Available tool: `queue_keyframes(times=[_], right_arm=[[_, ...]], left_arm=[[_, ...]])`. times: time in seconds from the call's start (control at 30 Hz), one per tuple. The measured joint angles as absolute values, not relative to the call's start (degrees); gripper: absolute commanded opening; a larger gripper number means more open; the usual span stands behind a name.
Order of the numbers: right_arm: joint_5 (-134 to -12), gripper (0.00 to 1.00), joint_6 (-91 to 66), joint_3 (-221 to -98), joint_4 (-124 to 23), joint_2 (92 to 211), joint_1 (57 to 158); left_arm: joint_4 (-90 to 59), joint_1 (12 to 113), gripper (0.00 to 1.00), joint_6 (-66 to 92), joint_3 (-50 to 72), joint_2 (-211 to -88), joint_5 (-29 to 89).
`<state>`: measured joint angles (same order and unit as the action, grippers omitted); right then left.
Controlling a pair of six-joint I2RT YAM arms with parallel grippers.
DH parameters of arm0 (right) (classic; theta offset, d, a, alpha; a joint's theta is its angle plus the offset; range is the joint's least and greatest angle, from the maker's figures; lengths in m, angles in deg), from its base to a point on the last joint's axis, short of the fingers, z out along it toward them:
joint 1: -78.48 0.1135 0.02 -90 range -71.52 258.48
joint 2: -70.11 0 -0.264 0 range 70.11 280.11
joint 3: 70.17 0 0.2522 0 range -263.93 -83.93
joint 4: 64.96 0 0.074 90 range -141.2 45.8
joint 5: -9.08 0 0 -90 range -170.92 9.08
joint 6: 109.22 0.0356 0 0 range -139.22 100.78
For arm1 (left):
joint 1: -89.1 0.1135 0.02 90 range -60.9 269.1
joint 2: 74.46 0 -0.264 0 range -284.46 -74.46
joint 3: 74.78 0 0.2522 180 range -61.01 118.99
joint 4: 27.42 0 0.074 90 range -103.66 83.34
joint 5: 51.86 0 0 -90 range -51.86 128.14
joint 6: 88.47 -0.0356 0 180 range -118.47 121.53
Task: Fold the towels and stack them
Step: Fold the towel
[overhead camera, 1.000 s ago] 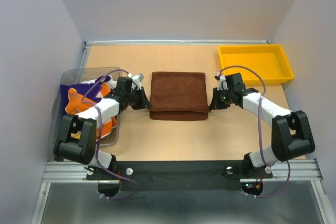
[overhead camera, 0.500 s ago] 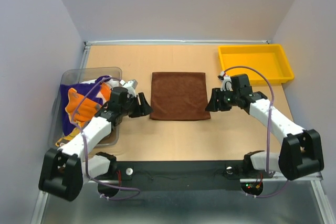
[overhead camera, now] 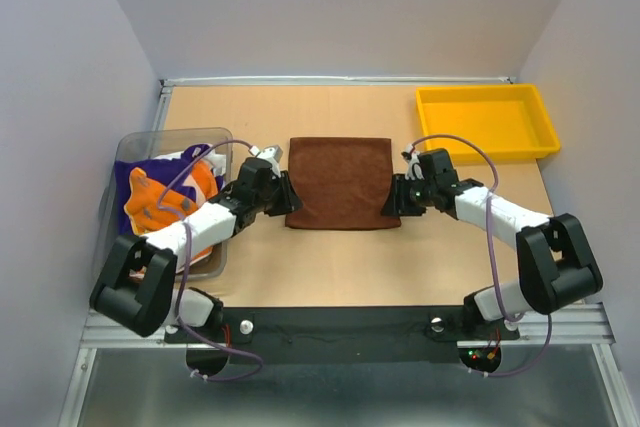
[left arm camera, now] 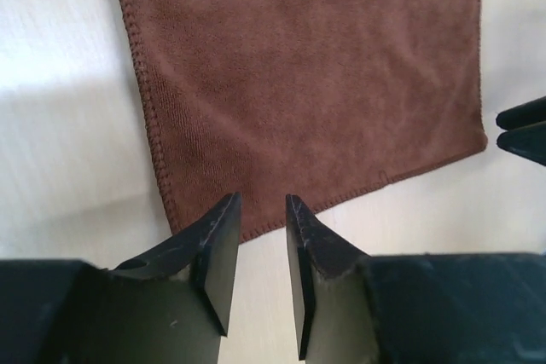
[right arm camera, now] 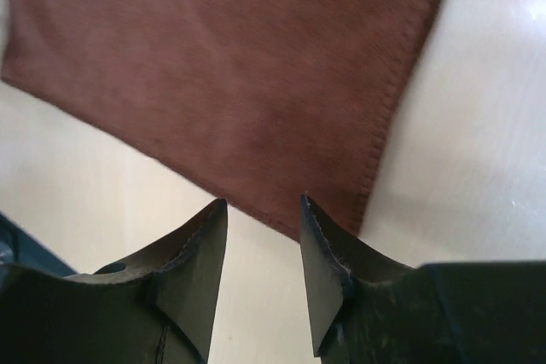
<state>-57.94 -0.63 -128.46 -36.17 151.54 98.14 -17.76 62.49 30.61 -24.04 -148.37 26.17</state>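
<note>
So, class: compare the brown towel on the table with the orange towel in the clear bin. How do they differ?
The brown towel lies spread flat on the table; the orange towel sits bunched in the clear bin. The brown towel lies alone between both grippers; the orange towel is piled with a purple towel. Both are soft cloths.

Nothing to read anywhere here: no lettering, label, brand or number shows on the brown towel [overhead camera: 340,183], the yellow tray [overhead camera: 486,123], the clear bin [overhead camera: 130,147] or the counter [overhead camera: 350,257].

overhead view facing down, both wrist views close on brown towel [overhead camera: 340,182]
</note>
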Motion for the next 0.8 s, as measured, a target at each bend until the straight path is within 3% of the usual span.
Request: queue_keyframes(times=[0.27, 0.43, 0.57, 0.67, 0.7, 0.8], right_arm=[[-62.3, 0.41, 4.4, -120.4, -42.9, 152.8, 98.0], [-63.8, 0.41, 8.9, -115.3, -46.3, 148.5, 98.1], [-64.6, 0.47, 11.7, -111.9, -45.1, 142.7, 98.1], [-65.2, 0.56, 12.7, -111.8, -42.4, 137.4, 98.1], [-65.5, 0.65, 12.9, -112.9, -41.9, 136.3, 98.1], [-66.4, 0.74, 13.5, -118.5, -41.4, 136.7, 98.1]], left_arm=[[-26.0, 62.3, 0.32, 35.5, -30.9, -154.1, 26.6], [-30.7, 62.5, 0.32, 39.6, -37.0, -151.3, 26.1], [-28.2, 62.4, 0.48, 41.8, -41.6, -143.7, 26.0], [-23.5, 62.4, 0.61, 42.5, -41.7, -136.7, 26.3], [-22.5, 62.4, 0.64, 42.6, -41.0, -134.9, 26.6], [-21.0, 62.4, 0.71, 42.6, -37.2, -133.5, 27.5]])
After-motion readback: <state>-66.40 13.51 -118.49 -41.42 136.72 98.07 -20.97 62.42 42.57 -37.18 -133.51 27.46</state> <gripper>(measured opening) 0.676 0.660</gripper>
